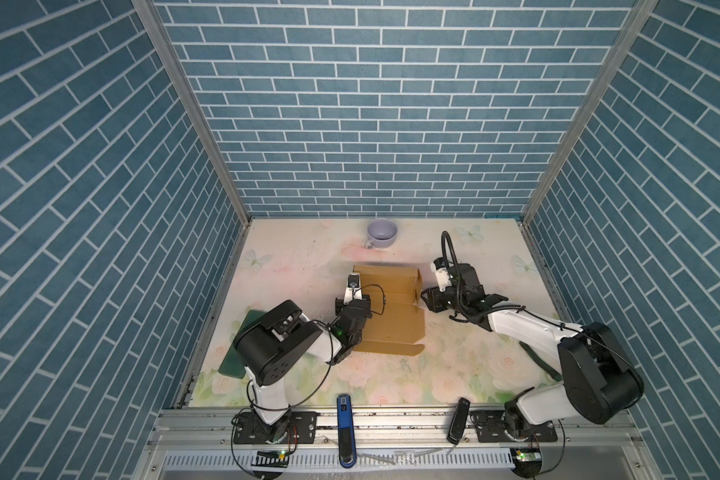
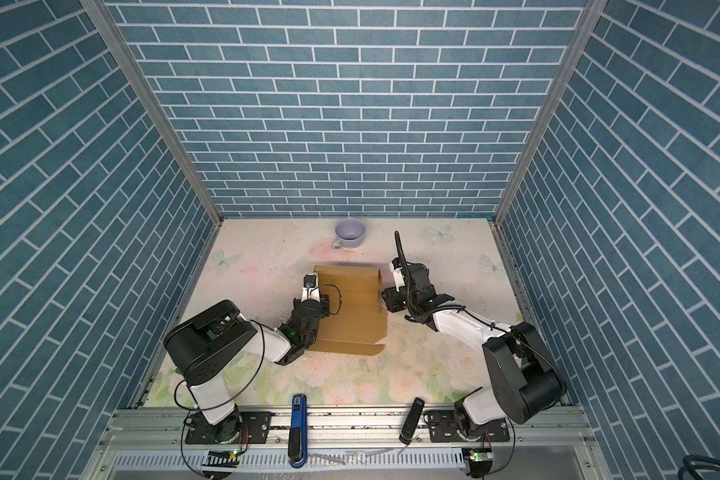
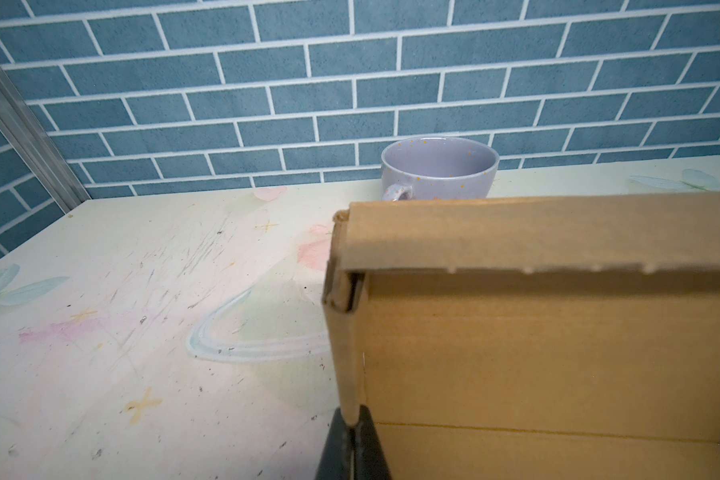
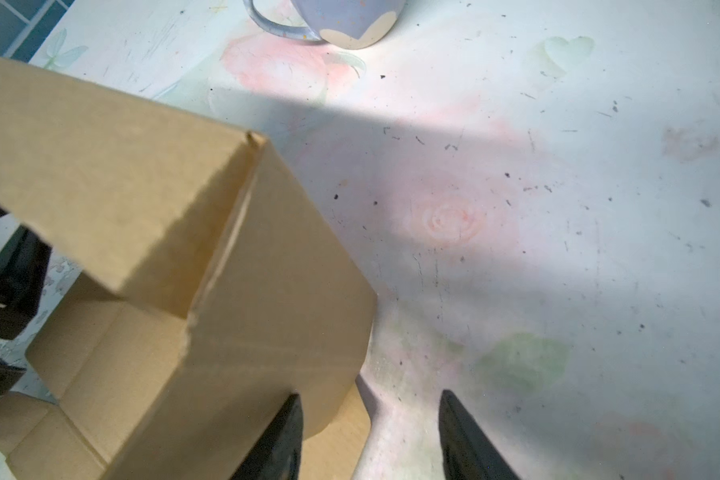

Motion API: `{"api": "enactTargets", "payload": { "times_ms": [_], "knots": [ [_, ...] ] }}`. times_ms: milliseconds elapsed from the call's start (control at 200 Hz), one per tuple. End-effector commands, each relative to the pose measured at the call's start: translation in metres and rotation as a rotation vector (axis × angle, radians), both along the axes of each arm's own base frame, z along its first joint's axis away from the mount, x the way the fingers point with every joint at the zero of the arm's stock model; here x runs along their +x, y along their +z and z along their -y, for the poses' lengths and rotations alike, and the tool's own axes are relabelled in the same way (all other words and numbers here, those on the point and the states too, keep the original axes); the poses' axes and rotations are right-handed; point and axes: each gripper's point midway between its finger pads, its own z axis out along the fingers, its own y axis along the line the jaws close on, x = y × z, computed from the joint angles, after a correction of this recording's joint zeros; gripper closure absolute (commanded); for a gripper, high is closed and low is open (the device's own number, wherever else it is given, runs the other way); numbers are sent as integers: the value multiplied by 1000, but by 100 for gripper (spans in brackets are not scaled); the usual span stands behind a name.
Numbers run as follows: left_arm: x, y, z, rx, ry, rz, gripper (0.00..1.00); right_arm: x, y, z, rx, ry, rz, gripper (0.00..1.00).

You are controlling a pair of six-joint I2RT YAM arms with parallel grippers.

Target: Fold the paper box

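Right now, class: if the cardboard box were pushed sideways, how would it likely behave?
The box is thin cardboard, so probably light; it would likely slide on the flat table, not tip. Its upright flaps look merely creased, so they may flex. The left gripper pinches one, so the box might pivot there.

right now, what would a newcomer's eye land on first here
The half-folded paper box lies in the middle of the floral table, its far wall raised. The left pincer pinches its left wall, while the right pincer stands open at its right flap. A lilac cup sits alone behind it.
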Motion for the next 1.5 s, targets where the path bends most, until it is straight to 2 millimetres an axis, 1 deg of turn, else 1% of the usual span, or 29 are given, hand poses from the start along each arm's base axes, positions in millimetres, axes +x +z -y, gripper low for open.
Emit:
{"api": "enactTargets", "payload": {
  "times_ms": [0,100,330,680,790,990,1145,1400,1495],
  "knots": [
    [-10,-37,1,102,-47,-122,100,8,13,-19,3,73,54,48],
    [-9,-37,1,102,-48,-120,100,9,14,-26,1,88,59,47],
    [-10,-37,1,101,-53,-121,100,17,15,-33,8,90,89,48],
    [-11,-37,5,107,-77,-112,100,39,12,-46,17,96,147,49],
    [-11,-37,5,108,-80,-113,100,45,16,-49,17,100,171,50],
    [-11,-41,7,108,-89,-120,100,54,17,-54,11,108,198,55],
    [-10,-43,7,115,-90,-125,100,59,12,-58,13,117,205,59],
    [-8,-45,8,133,-82,-135,100,64,8,-64,30,125,219,70],
    [-6,-45,8,140,-75,-136,100,64,5,-66,35,128,217,76]
  ]
}}
